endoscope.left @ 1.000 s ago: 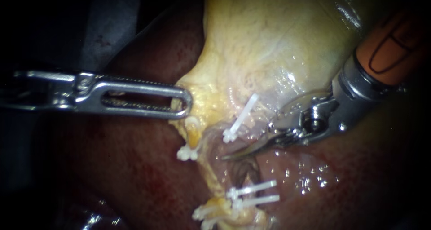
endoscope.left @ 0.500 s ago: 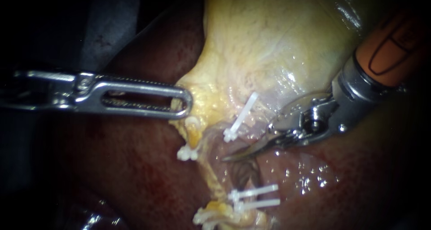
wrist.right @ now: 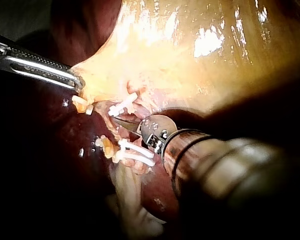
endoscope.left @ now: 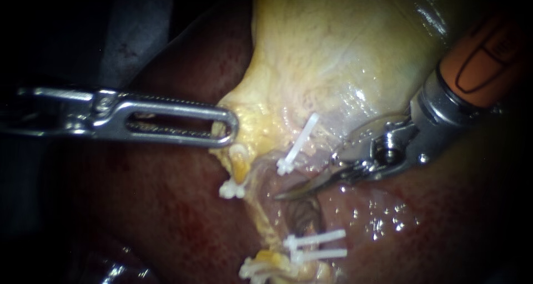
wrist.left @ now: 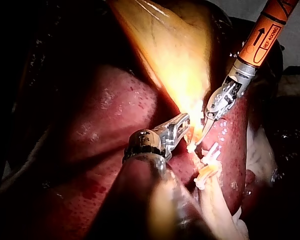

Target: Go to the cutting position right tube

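Observation:
My left instrument [endoscope.left: 229, 127] has long slotted jaws shut on the yellow lower edge of the gallbladder [endoscope.left: 333, 51]. My right instrument [endoscope.left: 279, 195] comes in from the upper right and ends in thin curved blades that lie together. Their tip rests at the right tube [endoscope.left: 303, 214], just below a single white clip [endoscope.left: 300, 142] and above two white clips [endoscope.left: 316, 246]. In the left wrist view the blades [wrist.left: 204, 134] point down beside my left jaws [wrist.left: 184, 123]. In the right wrist view the blade tips show to the left of my own wrist joint [wrist.right: 155, 132].
Dark red liver [endoscope.left: 166, 217] surrounds the field. A short yellow stub carries white clips [endoscope.left: 232, 188] just under my left jaws, and further clips [endoscope.left: 252, 270] sit on tissue at the lower edge. Wet glints show on the liver under my right instrument.
The two lower clips and the tissue around them have drifted slightly downward. Both instruments hold almost the same places.

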Robot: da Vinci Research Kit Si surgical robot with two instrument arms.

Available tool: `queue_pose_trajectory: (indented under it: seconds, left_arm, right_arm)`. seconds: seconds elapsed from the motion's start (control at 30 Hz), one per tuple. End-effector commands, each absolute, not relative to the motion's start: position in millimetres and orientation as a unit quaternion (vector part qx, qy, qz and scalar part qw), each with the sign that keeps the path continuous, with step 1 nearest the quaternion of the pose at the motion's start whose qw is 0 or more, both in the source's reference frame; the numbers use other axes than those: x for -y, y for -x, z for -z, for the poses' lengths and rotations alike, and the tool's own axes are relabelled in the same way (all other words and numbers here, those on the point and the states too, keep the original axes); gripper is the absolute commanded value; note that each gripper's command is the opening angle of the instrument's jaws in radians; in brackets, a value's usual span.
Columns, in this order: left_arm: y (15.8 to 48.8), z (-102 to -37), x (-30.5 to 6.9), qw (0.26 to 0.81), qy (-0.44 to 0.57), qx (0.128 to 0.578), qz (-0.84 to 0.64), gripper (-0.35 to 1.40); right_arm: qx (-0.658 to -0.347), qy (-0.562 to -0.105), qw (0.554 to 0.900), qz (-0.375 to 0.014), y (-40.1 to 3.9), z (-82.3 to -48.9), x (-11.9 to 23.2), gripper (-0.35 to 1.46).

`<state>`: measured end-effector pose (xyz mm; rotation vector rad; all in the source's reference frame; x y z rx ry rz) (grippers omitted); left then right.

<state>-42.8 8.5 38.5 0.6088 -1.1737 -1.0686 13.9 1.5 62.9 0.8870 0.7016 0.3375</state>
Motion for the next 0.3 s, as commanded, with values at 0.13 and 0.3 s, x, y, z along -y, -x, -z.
queue_pose_trajectory:
  seconds: [0.13, 0.3]
  left_arm:
    - [42.8, -38.5, -8.5, 0.660, -0.269, 0.519, 0.472, -0.35]
    - [42.8, -38.5, -8.5, 0.660, -0.269, 0.519, 0.472, -0.35]
  right_arm:
    - [-0.331, -0.418, 0.831, -0.159, -13.9, -63.0, -1.5, -0.35]
    - [-0.331, -0.418, 0.831, -0.158, -13.9, -63.0, -1.5, -0.35]
